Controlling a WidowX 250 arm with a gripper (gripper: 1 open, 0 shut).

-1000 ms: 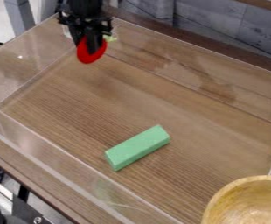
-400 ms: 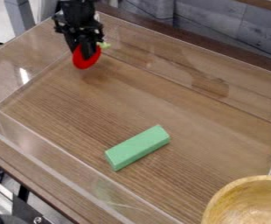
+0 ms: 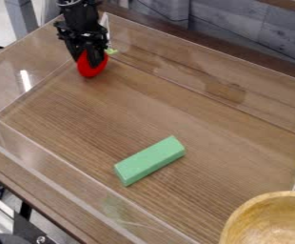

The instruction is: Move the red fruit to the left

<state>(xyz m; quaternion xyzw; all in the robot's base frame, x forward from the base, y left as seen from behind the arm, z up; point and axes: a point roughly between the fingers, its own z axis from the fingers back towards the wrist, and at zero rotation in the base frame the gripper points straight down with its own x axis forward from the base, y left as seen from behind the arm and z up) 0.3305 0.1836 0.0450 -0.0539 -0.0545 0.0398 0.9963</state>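
The red fruit [image 3: 94, 65] sits low on the worktop [image 3: 176, 105] at its far left corner, so the move looks nearly done, though whether the end effector [image 3: 89, 52] straddling it has let go I cannot tell.

There is a single view, taken from above and to one side of the desk [image 3: 176, 105], looking down at a slant across the wood-grain top. It stands fairly near: the desk fills almost the whole frame and runs on a diagonal, with the near clear wall [image 3: 61, 195] crossing the lower left. The end effector [image 3: 89, 55] sits at the far upper left, close to the top edge. A wooden bowl [image 3: 275, 221] is cut off by the lower right corner
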